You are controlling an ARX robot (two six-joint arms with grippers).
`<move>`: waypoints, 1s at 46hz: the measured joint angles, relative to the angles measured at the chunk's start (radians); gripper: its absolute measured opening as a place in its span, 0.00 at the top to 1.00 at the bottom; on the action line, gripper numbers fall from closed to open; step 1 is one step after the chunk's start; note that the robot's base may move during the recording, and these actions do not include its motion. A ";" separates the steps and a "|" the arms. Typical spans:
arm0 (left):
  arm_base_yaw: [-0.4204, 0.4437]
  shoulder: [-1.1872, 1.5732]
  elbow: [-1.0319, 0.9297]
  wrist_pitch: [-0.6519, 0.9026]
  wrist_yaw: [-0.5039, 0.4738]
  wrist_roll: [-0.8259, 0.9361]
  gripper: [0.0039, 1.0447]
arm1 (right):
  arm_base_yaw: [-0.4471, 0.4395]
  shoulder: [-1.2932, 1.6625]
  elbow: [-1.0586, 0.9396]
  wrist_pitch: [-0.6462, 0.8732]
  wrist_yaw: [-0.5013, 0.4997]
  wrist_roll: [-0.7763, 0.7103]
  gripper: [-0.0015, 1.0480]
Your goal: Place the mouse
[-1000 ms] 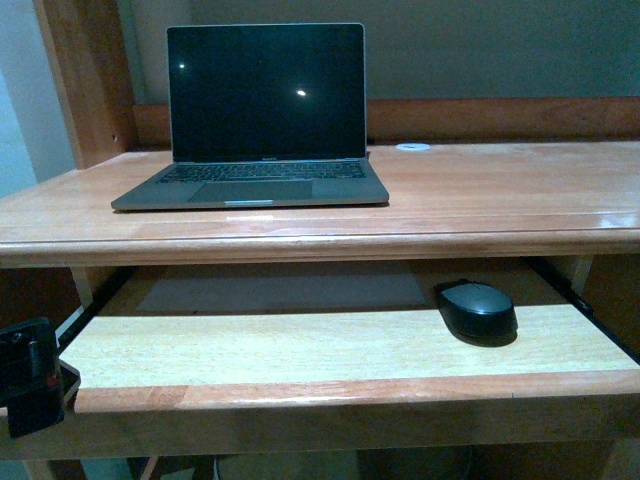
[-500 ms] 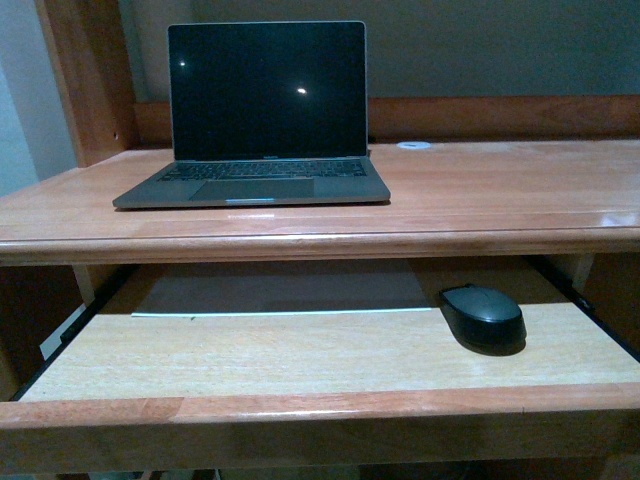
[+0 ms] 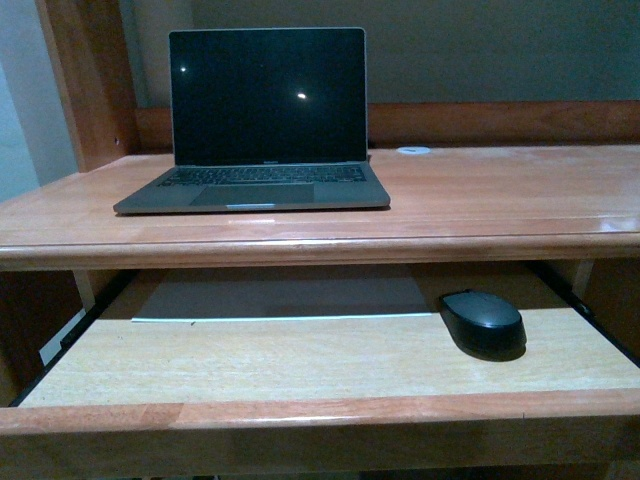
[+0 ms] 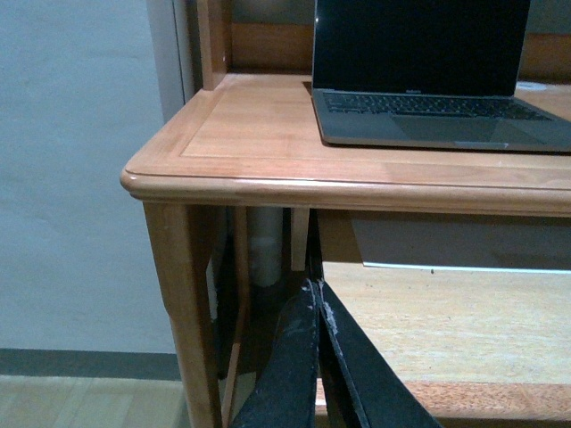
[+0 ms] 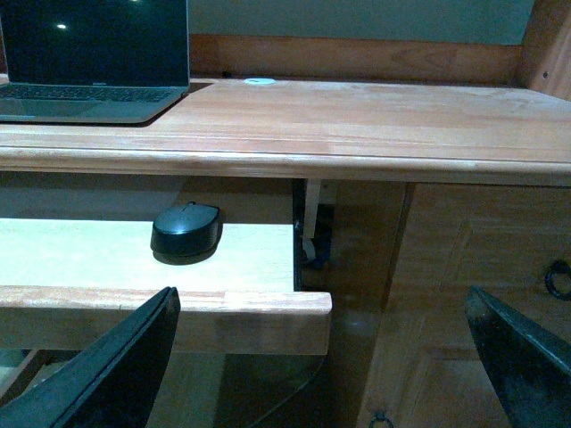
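Right wrist view: the right fingers (image 5: 125, 374) stand wide apart. The black mouse (image 5: 186, 232) lies well ahead of them on the sliding shelf (image 5: 80, 254), nearer one finger than the other and not between them. The left fingers (image 4: 308, 357) are pressed together, holding nothing. The risk is in reaching under the desk (image 5: 357, 116) top: a finger may knock its edge or the shelf lip, or nudge the smooth, domed mouse away instead of gripping it.
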 joint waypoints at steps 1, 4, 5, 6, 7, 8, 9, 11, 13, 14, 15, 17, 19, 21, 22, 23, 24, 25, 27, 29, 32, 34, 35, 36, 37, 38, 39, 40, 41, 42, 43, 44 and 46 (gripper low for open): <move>0.000 -0.013 -0.003 -0.004 0.000 0.000 0.99 | 0.000 0.000 0.000 0.000 0.000 0.000 0.06; 0.000 -0.038 -0.010 -0.013 0.000 0.000 0.99 | 0.000 0.000 0.000 0.000 0.000 0.000 0.06; 0.000 -0.050 -0.014 -0.019 0.000 0.000 0.99 | 0.000 0.000 0.000 0.000 0.000 0.000 0.06; 0.000 -0.066 -0.020 -0.031 0.000 0.000 0.99 | 0.000 0.000 0.000 0.000 0.000 0.000 0.06; 0.000 -0.077 -0.026 -0.038 0.000 0.000 0.99 | 0.000 0.000 0.000 0.000 0.000 0.000 0.06; 0.000 -0.093 -0.035 -0.051 0.000 0.000 0.99 | 0.000 0.000 0.000 0.000 0.000 0.000 0.06; 0.000 -0.104 -0.042 -0.057 0.000 0.000 0.99 | 0.000 0.000 0.000 0.000 0.000 0.000 0.06; 0.000 -0.131 -0.053 -0.080 0.000 0.000 0.99 | 0.000 0.000 0.000 0.000 0.000 0.000 0.06; 0.000 -0.158 -0.061 -0.099 0.000 0.000 0.99 | 0.000 0.000 0.000 0.000 0.000 0.000 0.06; 0.000 -0.169 -0.064 -0.105 0.000 0.000 0.99 | 0.000 0.000 0.000 0.000 0.000 0.000 0.06; 0.000 -0.175 -0.065 -0.109 0.000 0.000 0.99 | 0.000 0.000 0.000 0.000 0.000 0.000 0.06; 0.000 -0.205 -0.069 -0.128 0.000 0.000 0.99 | 0.000 0.000 0.000 0.000 0.000 0.000 0.06; 0.000 -0.227 -0.074 -0.144 0.000 0.000 0.99 | 0.000 0.000 0.000 0.000 0.000 0.000 0.06; 0.000 -0.231 -0.092 -0.105 0.000 0.000 0.99 | 0.000 0.000 0.000 0.000 0.000 0.000 0.06; 0.000 -0.233 -0.103 -0.087 0.000 0.000 0.99 | 0.000 0.000 0.000 0.000 0.000 0.000 0.06; 0.000 -0.235 -0.105 -0.090 0.000 0.000 0.99 | 0.000 0.000 0.000 0.000 0.000 0.000 0.06; 0.000 -0.245 -0.112 -0.115 0.000 0.000 0.99 | 0.000 0.000 0.000 0.000 0.000 0.000 0.06; 0.000 -0.249 -0.113 -0.125 0.000 0.000 0.99 | 0.000 0.000 0.000 0.000 0.000 0.000 0.06; 0.000 -0.261 -0.113 -0.154 0.000 0.000 0.99 | 0.000 0.000 0.000 0.000 0.000 0.000 0.06; 0.000 -0.282 -0.113 -0.164 0.000 0.000 0.99 | 0.000 0.000 0.000 0.000 0.000 -0.001 0.06; 0.000 -0.325 -0.113 -0.192 0.000 0.000 0.99 | 0.000 0.000 0.000 0.000 0.000 0.000 0.06; 0.000 -0.357 -0.113 -0.212 0.000 0.000 0.99 | 0.000 0.000 0.000 0.000 0.000 0.000 0.06; 0.000 -0.371 -0.113 -0.229 0.000 0.000 0.99 | 0.000 0.000 0.000 0.000 0.000 0.000 0.06; 0.000 -0.375 -0.113 -0.235 0.000 0.000 0.99 | 0.000 0.000 0.000 0.000 0.000 0.000 0.06; 0.000 -0.383 -0.113 -0.245 0.000 0.000 0.99 | 0.000 0.000 0.000 0.000 0.000 0.000 0.06; 0.000 -0.392 -0.113 -0.261 0.000 0.000 0.99 | 0.000 0.000 0.000 0.000 0.000 0.000 0.06; 0.000 -0.401 -0.113 -0.271 0.000 0.000 0.99 | 0.000 0.000 0.000 0.000 0.000 0.000 0.06; 0.000 -0.415 -0.113 -0.284 0.000 0.000 0.99 | 0.000 0.000 0.000 0.000 0.000 0.000 0.06; 0.000 -0.424 -0.113 -0.292 0.000 0.000 0.99 | 0.000 0.000 0.000 0.000 0.000 0.000 0.06; 0.000 -0.439 -0.113 -0.305 0.000 0.000 0.99 | 0.000 0.000 0.000 0.000 0.000 0.000 0.06; 0.000 -0.444 -0.113 -0.309 0.000 0.000 0.99 | 0.000 0.000 0.000 0.000 0.000 0.000 0.06; 0.000 -0.457 -0.113 -0.317 0.000 0.000 0.99 | 0.000 0.000 0.000 0.000 0.000 0.000 0.06; 0.000 -0.474 -0.113 -0.330 0.000 0.000 0.99 | 0.000 0.000 0.000 0.000 0.000 0.000 0.06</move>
